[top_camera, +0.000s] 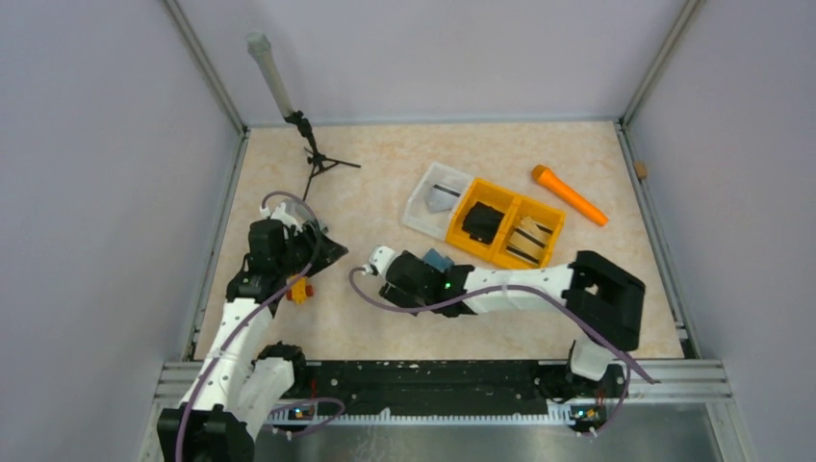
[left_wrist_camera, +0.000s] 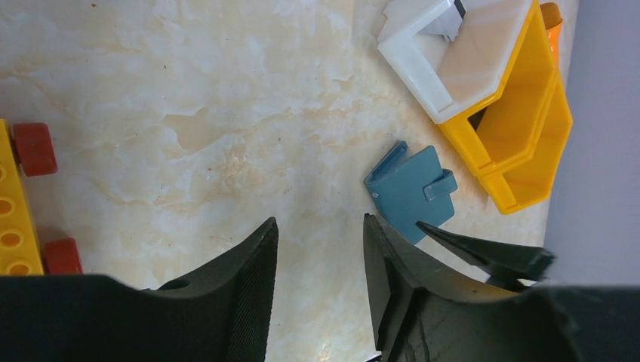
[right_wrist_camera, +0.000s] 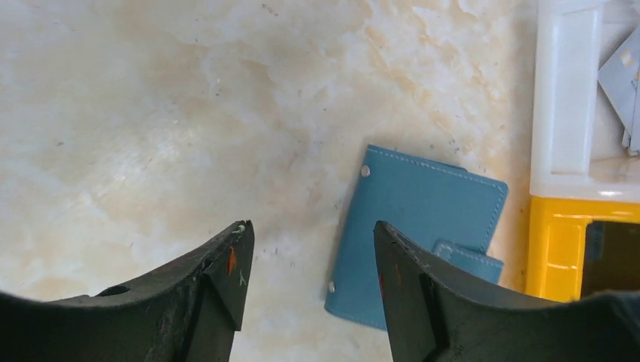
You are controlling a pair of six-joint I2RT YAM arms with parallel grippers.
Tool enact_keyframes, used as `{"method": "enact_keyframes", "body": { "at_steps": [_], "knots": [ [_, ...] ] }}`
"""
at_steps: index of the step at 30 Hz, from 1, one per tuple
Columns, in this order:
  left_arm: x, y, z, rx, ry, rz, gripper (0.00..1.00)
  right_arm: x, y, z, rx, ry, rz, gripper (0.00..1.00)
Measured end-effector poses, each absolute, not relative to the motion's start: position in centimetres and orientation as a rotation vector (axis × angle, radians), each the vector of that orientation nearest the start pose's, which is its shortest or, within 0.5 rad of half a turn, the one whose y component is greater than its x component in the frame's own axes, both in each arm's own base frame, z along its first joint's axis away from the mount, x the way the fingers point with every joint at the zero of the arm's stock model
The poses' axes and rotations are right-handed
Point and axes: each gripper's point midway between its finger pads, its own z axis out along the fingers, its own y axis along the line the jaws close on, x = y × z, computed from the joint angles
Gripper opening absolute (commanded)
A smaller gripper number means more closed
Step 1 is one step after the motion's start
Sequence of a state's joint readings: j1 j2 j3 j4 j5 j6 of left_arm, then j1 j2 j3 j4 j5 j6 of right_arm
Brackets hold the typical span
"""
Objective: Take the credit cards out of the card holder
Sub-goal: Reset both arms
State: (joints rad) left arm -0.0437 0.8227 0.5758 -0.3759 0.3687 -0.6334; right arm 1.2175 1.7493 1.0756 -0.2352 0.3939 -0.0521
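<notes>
Marbled beige desk (top_camera: pixel 385 322) fills all my feeds, boxed in by plain grey walls. I'm taking the yellow bin (left_wrist_camera: pixel 521 128) as my reference. The card holder (right_wrist_camera: pixel 423 219) lies flat on the desk just beside the bin's wall, on the side facing the arms, and close to the corner where the white tray (right_wrist_camera: pixel 566 98) butts against the bin. I can see its teal cover, two small studs along one edge and a strap tab at the corner nearest the bin.

On my right wrist feed, the right claw (right_wrist_camera: pixel 309 226) is released, its jaws spread with the card holder's studded edge partly between them. The card holder sits mostly to the bin side of that gap, and one corner disappears behind the finger nearer the bin. I cannot tell whether that finger touches it.

The left claw (left_wrist_camera: pixel 319 221) is well away from the bin, also released and gripping nothing. It looks toward the card holder from across the desk, with a yellow toy block (left_wrist_camera: pixel 15 219) at its side.
</notes>
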Motion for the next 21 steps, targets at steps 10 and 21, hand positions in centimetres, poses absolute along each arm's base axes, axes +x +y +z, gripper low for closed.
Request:
{"method": "enact_keyframes", "body": {
  "at_steps": [10, 21],
  "knots": [
    [26.1, -9.1, 14.6, -0.431, 2.184, -0.726, 0.99, 27.1, 25.2, 16.5, -0.630, 1.945, 0.295, 0.75],
    [29.4, -4.4, 18.0, -0.450, 1.913, -0.444, 0.99, 31.6, 5.9, 21.4, 0.127, 1.751, -0.050, 0.99]
  ]
}}
